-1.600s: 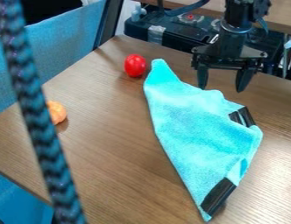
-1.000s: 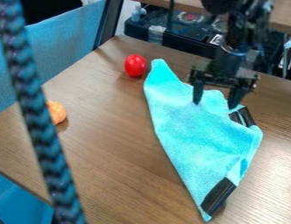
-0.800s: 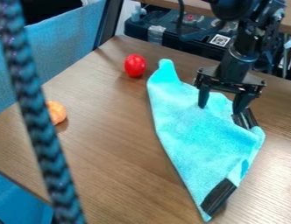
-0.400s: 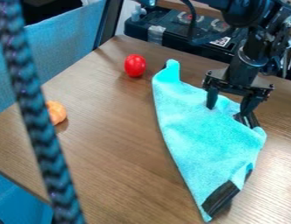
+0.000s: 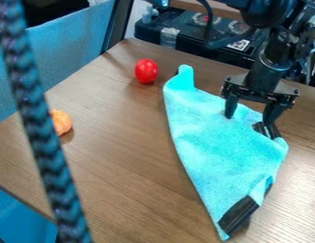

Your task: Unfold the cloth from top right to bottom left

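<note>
Tool (image 5: 252,118) open — fingertips at the blue cloth (image 5: 217,147); upper right.

The cloth (image 5: 220,147) lies on the right half of the table (image 5: 128,156), running from the back near the middle to the front at the right. The tool (image 5: 249,120) is at the cloth's back right part. The ball (image 5: 146,71) sits on the table just left of the cloth's back end. The lump (image 5: 61,122) lies well apart from the cloth, at the table's left, farther forward than the ball. In front, the rope (image 5: 43,137) crosses the view's left side, beside the lump. Behind the table stands the case (image 5: 149,29).
</note>
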